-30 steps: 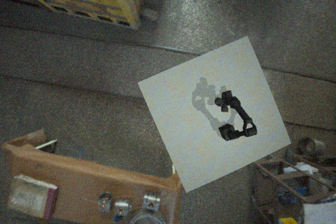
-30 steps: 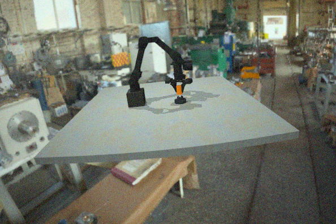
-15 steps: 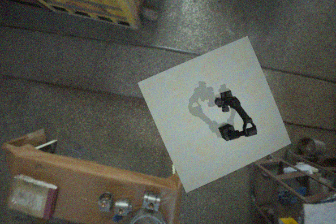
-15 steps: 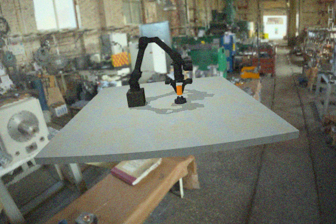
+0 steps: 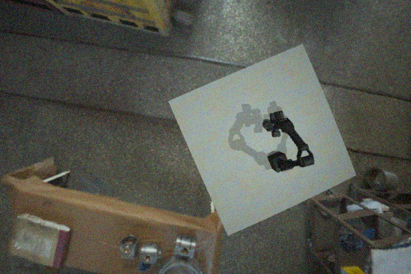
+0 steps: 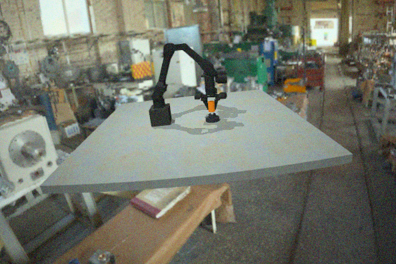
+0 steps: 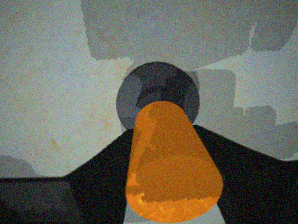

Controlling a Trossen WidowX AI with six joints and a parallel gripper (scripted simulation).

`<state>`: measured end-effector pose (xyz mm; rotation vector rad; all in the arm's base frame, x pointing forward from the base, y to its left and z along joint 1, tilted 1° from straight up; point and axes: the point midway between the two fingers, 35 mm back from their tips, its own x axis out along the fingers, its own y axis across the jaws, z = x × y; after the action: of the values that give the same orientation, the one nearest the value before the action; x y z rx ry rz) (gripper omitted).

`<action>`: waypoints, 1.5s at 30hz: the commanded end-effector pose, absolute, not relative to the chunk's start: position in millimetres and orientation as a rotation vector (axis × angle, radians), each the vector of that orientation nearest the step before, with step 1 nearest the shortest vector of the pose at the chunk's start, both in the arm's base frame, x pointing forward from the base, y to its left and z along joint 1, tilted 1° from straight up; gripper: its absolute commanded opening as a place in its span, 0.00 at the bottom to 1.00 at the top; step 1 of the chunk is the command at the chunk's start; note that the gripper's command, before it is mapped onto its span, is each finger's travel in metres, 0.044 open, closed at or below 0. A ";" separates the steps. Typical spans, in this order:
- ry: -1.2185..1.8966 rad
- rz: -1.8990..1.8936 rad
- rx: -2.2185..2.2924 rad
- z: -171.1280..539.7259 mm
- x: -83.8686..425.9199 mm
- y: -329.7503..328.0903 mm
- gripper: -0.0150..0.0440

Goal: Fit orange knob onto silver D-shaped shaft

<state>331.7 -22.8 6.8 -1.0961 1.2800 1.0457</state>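
The orange knob (image 6: pixel 211 106) (image 7: pixel 172 170) is held upright between the fingers of my gripper (image 6: pixel 211 104), which is shut on it and points down. The dark round pedestal (image 6: pixel 212 119) (image 7: pixel 128 97) stands on the table right below the knob. In the exterior view the knob's lower end is just above the pedestal's top, with a small gap or very near it. In the wrist view the knob covers the near part of the pedestal. The silver shaft and the knob's hole cannot be made out. In the top view the arm hides the knob and the pedestal.
The pale square table (image 5: pixel 221 187) (image 6: pixel 200 153) carries the arm's base (image 5: pixel 277 161) (image 6: pixel 160 115), left of the pedestal in the exterior view. The arm arches from the base over to the pedestal. Its shadows lie on the table around the pedestal.
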 end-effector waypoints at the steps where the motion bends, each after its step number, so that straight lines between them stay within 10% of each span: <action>1: 1.272 1.049 -1.099 8.9 333.3 -22.3 0.25; 45: 1.156 1.242 -1.296 11.9 333.8 -22.1 0.25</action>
<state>332.5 -22.8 9.6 -1.2651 1.1822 1.2120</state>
